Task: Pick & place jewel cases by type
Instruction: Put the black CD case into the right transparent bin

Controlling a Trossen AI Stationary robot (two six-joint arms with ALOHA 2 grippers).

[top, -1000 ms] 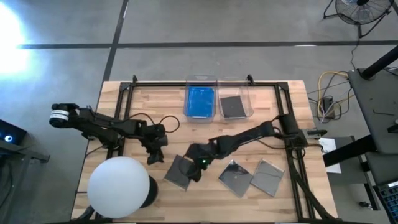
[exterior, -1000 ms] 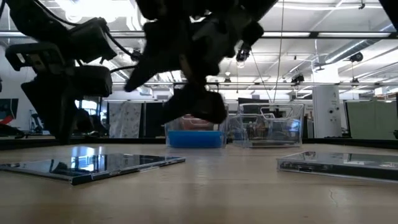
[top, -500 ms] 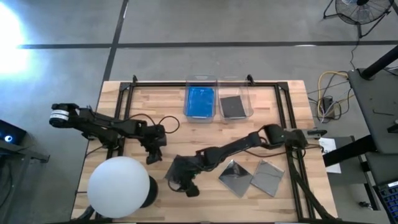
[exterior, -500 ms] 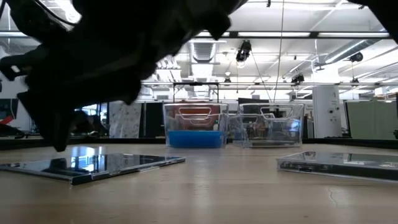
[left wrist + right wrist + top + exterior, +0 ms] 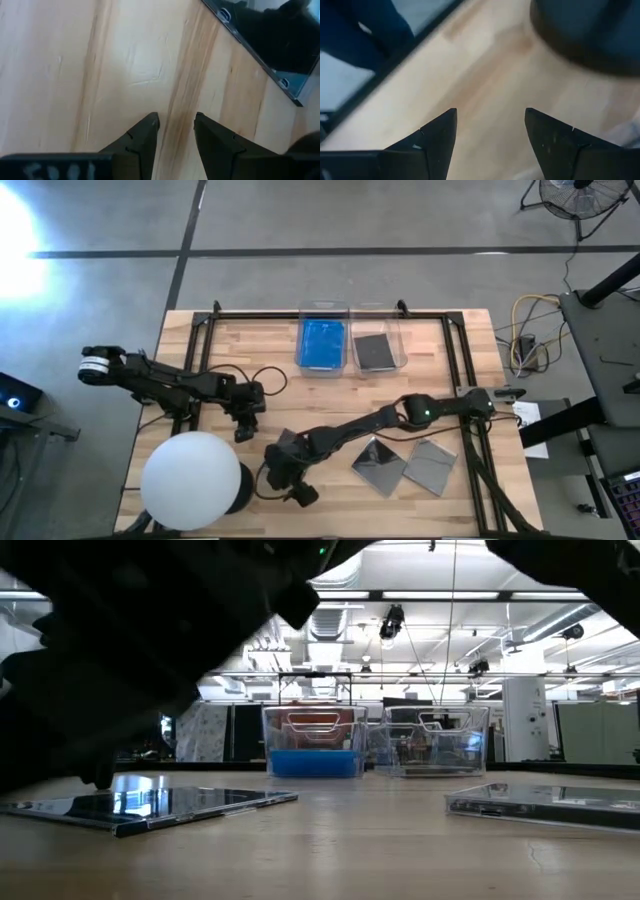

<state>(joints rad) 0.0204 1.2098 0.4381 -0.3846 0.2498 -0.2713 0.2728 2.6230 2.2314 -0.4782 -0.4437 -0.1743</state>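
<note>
Three grey jewel cases lie flat on the wooden table. One [image 5: 288, 444] [image 5: 150, 806] is partly under my right arm, and its corner [image 5: 270, 35] shows in the left wrist view. The other two [image 5: 380, 465] [image 5: 432, 463] lie to its right. My right gripper [image 5: 290, 485] [image 5: 490, 112] is open over bare wood, just near-side of the first case, holding nothing. My left gripper [image 5: 243, 430] [image 5: 176, 116] waits open over bare wood, to the left of that case. Blue cases fill the left bin [image 5: 322, 343]. One dark grey case lies in the right bin [image 5: 375, 350].
Both clear bins stand side by side at the table's far edge [image 5: 312, 745] [image 5: 435, 740]. A large white sphere [image 5: 193, 480] sits at the near left corner, close to my right gripper. A black frame [image 5: 455, 345] runs round the table. Bare wood lies between the bins and the cases.
My right gripper has moved from over the left grey case toward the table's near edge and a little left, its arm stretching farther across the table and filling more of the low view. The cases have stayed where they were.
</note>
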